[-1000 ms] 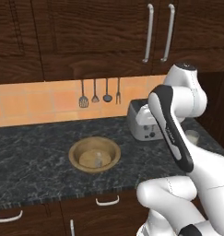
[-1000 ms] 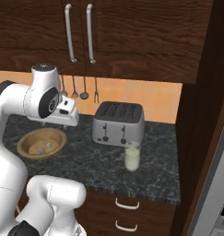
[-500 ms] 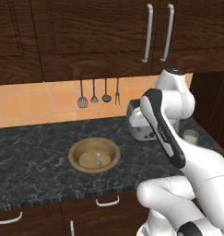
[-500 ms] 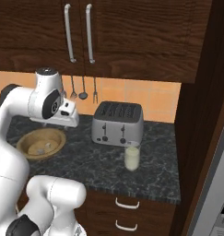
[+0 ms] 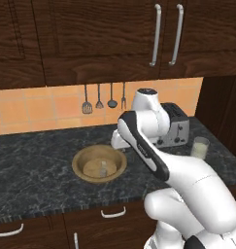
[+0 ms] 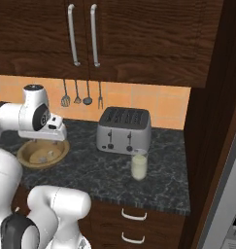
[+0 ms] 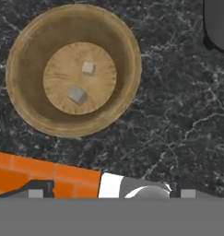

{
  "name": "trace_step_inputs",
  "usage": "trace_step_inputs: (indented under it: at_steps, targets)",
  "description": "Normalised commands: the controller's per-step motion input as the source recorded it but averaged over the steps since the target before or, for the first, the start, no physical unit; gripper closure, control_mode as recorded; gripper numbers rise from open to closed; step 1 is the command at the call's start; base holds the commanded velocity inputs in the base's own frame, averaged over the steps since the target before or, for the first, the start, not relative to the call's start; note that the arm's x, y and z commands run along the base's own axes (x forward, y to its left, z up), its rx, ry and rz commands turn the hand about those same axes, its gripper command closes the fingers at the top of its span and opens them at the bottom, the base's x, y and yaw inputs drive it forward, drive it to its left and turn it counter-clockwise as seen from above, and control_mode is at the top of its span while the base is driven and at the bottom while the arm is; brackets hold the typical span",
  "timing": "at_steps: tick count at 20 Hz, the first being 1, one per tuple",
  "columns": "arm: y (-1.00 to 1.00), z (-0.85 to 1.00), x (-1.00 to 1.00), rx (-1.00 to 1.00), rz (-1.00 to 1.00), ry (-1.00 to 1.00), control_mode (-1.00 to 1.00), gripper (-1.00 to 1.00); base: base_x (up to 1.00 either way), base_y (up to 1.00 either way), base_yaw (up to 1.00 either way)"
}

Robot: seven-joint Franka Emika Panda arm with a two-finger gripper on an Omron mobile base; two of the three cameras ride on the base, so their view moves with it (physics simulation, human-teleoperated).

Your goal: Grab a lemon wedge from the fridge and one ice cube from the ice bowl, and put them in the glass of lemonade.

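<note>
While the arm bends over the dark worktop in the left base view, the tool hangs above the right rim of the ice bowl, not touching it. Two ice cubes lie on the floor of the bowl, lower than the tool and a little to its left. The glass of lemonade stands well to the right of the bowl, in front of the toaster.

In the right base view, the tool is over the far rim of the ice bowl. The glass of lemonade stands right of the bowl, just before the toaster.

In the hand view, the ice bowl lies directly below, with two ice cubes apart on its flat centre. The tool shows its fingertips spread wide at the bottom edge, holding nothing.
</note>
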Motion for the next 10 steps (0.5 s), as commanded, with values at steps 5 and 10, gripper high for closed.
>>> trace_step_inputs:
  at_steps: [5,10]
  targets:
    - [0.96,-0.68,0.17,-0.25,0.03,0.34,-1.0,-1.0,0.0,0.0,0.0]
    - [0.51,-0.54,0.2,-0.15,0.02,0.37,-1.0,-1.0,0.0,0.0,0.0]
